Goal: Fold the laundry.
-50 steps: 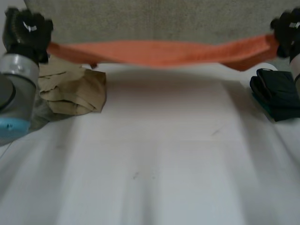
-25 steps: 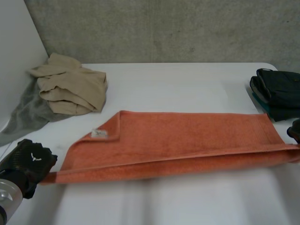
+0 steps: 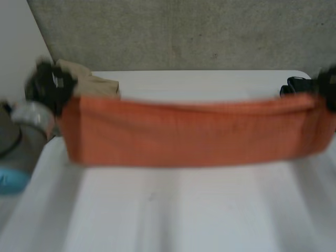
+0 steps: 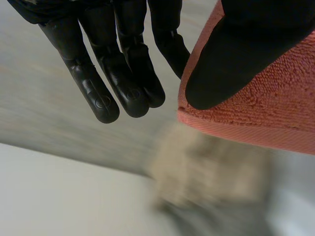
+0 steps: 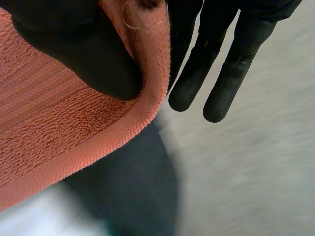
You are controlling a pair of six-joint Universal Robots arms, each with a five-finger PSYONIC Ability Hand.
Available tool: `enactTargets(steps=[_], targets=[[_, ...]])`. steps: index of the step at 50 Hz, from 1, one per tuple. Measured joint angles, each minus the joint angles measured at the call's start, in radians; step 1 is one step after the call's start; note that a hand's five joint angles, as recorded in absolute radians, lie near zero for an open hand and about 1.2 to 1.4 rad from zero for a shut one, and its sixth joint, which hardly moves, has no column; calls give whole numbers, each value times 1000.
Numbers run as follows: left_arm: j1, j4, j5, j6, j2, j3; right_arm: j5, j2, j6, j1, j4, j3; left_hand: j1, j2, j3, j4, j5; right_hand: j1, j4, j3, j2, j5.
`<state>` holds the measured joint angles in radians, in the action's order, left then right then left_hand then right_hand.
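I've got the orange towel (image 3: 194, 131) stretched out in the air over the white table (image 3: 173, 210), one upper corner per hand. Left hand (image 3: 50, 86) pinches its corner under the thumb, other fingers straight. Right hand (image 3: 329, 86), same deal. Beige clothes (image 3: 100, 84) and a dark folded pile (image 3: 294, 86) sit behind it.

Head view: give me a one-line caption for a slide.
Left hand and right hand each pinch an end of the orange towel, holding it stretched over the white table.

Left hand (image 4: 123, 64) and right hand (image 5: 236, 59) are black; the left arm (image 3: 29, 126) seems grey, blue-capped.
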<state>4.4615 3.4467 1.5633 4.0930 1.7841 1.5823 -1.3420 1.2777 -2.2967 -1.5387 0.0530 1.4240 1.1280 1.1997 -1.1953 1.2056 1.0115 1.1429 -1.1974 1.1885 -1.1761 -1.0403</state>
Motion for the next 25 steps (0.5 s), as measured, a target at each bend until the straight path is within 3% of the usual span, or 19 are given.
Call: enactTargets(steps=[6,11,17,25], targets=[[-27,167,29,-70,10,-297,-91,3,-236,-46,214,-236,0,0,0,0,0,0,0,0,0,0],[-28,220,79,-147,6,-416,-114,28,-329,-46,332,-296,0,0,0,0,0,0,0,0,0,0],[-31,154,106,-184,-3,-403,-106,54,-339,-47,328,-282,0,0,0,0,1,0,0,0,0,0],[-41,50,104,-210,-95,-183,-47,74,-327,-44,181,-187,0,0,0,0,1,0,0,0,0,0]])
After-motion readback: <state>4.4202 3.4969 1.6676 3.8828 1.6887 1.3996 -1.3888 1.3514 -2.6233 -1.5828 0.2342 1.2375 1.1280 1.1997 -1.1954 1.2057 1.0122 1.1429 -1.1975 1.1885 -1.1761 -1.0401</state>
